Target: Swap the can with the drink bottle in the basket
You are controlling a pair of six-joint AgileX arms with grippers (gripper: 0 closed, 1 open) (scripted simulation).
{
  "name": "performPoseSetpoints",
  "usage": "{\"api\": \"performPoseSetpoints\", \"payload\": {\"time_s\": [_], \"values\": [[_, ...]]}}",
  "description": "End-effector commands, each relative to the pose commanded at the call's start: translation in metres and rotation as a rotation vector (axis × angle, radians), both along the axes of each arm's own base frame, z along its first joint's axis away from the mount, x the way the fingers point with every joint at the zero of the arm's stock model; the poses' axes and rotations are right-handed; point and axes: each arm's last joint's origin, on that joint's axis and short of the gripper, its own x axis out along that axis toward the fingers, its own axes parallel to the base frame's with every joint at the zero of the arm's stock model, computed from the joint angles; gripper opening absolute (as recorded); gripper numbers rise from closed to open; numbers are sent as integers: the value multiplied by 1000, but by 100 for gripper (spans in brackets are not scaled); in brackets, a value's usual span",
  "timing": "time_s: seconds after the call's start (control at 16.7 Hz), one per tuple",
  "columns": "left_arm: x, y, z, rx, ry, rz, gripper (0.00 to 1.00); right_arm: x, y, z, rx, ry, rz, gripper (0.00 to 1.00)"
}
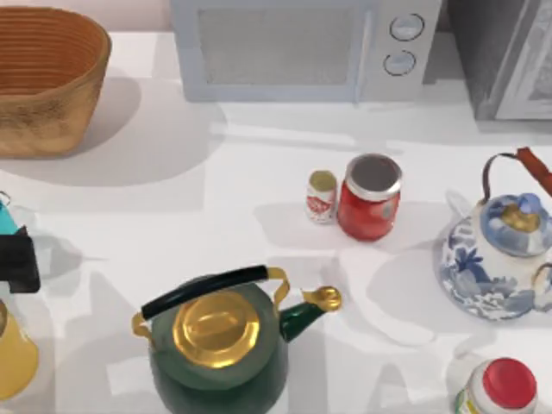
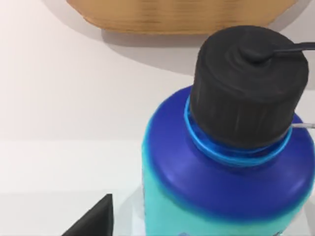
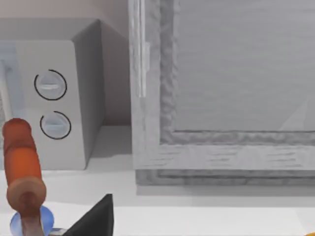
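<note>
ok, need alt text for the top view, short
White table from above: a small can stands beside a red jar at centre, with a woven basket at the far left corner by a microwave. A green kettle with a gold lid sits in front, a blue-and-white teapot on the right, and a sliver of the teal bottle at the left edge.

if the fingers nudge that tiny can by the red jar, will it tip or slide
Likely to tip: the can stands upright, narrow and tall for its base. It probably feels light, being much smaller than the red jar. Once on its side it may roll, since its body looks round.
</note>
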Motion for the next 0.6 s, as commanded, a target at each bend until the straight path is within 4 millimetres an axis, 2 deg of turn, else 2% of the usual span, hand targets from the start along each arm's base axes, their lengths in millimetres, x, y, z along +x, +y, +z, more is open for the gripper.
{"api": "performPoseSetpoints", "payload": {"time_s": [0.18,0.36,0.6], "values": [[19,-2,0,1,-13,4,100,0,0,0,0,0,0,100],[40,-2,-9,2,-15,6,100,0,0,0,0,0,0,100],[49,0,-27,0,1,3,100,0,0,0,0,0,0,100]]}}
